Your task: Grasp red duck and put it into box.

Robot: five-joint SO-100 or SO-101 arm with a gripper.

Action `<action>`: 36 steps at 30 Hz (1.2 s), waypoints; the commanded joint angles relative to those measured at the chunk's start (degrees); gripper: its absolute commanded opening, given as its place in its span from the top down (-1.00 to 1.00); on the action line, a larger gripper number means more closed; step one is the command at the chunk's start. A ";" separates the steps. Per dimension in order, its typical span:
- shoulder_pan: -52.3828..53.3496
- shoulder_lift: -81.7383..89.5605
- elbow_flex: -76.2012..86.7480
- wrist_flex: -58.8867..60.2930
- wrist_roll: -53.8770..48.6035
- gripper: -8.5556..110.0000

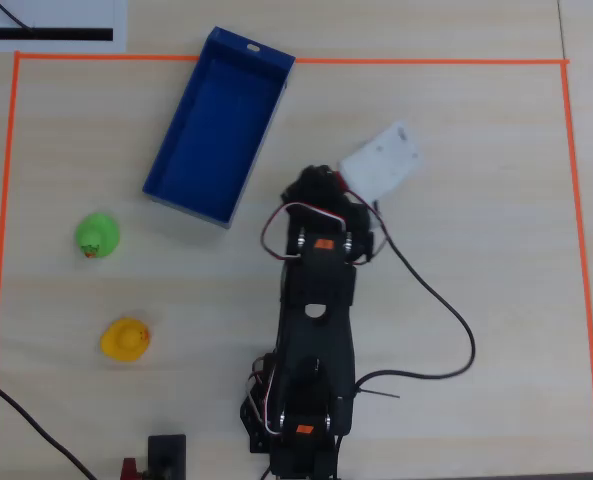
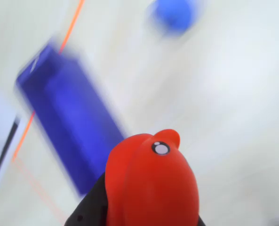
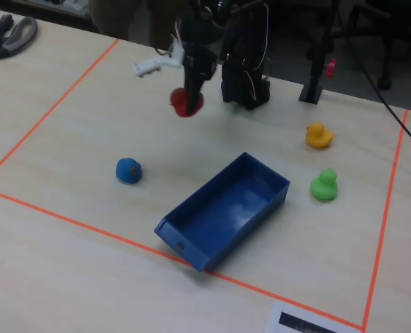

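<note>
Hanging off the table, the red duck (image 3: 186,102) was clamped in the gripper (image 3: 189,97), up in the air in front of the arm's base (image 3: 245,87). From the wrist view the duck (image 2: 151,186) filled the lower frame, black jaws pressed on its sides. The box (image 3: 226,208) lay on the table nearer the fixed camera, well apart from the duck and with nothing in it. A blue duck (image 3: 128,170) sat left of the box in that view, and the open table lay between the gripper and the box. A yellow duck (image 3: 319,134) and a green duck (image 3: 324,185) stood on the box's right side, clear of everything. Orange tape (image 1: 276,60) edged the table (image 1: 496,200).
</note>
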 commanded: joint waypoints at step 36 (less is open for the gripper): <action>-13.97 16.26 14.94 -12.92 -11.51 0.85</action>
